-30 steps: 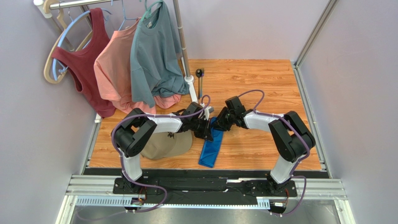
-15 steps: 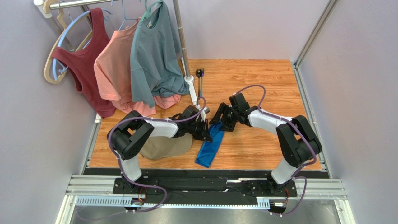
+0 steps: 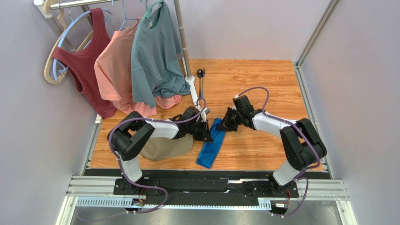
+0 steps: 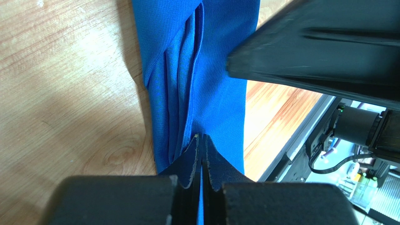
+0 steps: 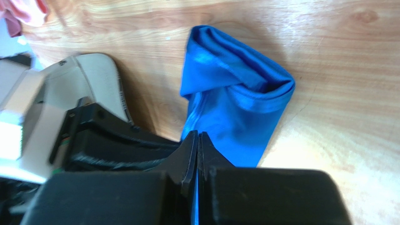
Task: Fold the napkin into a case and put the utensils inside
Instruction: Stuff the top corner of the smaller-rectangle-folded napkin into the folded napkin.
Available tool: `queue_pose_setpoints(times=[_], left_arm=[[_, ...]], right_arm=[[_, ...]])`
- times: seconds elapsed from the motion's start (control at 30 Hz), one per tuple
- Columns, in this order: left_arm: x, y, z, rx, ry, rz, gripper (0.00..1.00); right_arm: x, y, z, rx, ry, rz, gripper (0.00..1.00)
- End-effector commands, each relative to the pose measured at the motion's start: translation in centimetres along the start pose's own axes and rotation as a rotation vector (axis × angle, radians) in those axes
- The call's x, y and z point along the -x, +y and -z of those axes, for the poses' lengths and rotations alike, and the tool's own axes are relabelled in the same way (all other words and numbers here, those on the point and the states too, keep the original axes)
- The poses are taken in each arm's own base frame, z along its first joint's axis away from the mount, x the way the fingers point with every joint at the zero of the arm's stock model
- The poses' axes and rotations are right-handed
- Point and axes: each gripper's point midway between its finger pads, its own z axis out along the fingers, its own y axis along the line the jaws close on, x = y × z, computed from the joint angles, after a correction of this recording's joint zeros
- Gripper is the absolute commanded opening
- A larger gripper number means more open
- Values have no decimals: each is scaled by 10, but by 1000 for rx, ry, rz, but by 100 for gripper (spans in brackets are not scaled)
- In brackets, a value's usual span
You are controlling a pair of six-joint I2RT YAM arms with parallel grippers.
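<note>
**Napkin** (image 3: pixel 211 146): royal-blue cloth, folded into a narrow strip. It is laid slantwise on the bench (image 3: pixel 253 79), at lower centre of the overhead view.

**Handling:** it is judged light, limp and slippery, and is best taken at edges or corners.

**Jaws:** the left jaws and right jaws are each pressed together, the left at about the strip's middle, the right above the cloth without pinching it.

**Obscured:** the strip's upper end is partly masked overhead by the right gripper. A spoon (image 3: pixel 201 75) is seen at upper centre. No fork can be distinguished.
</note>
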Motion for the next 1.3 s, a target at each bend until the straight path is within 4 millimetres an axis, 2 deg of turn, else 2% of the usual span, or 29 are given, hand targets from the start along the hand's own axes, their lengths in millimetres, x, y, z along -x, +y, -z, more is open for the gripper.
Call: queue_pose_setpoints(times=[0.0, 0.43, 0.8, 0.97, 1.13, 1.27], left_arm=[[-22, 35, 1, 138, 38, 21, 0], [-23, 30, -1, 134, 48, 12, 0], [-27, 32, -2, 139, 53, 13, 0], [-27, 31, -4, 136, 59, 13, 0], [-29, 30, -4, 137, 62, 6, 0], [-31, 32, -4, 144, 66, 7, 0]], right_arm=[[-1, 1, -12, 25, -4, 31, 0], [7, 6, -40, 60, -2, 6, 0], [14, 18, -39, 114, -37, -17, 0], [16, 20, -48, 136, -29, -43, 0], [20, 11, -62, 113, -28, -51, 0], [23, 17, -59, 144, -37, -45, 0]])
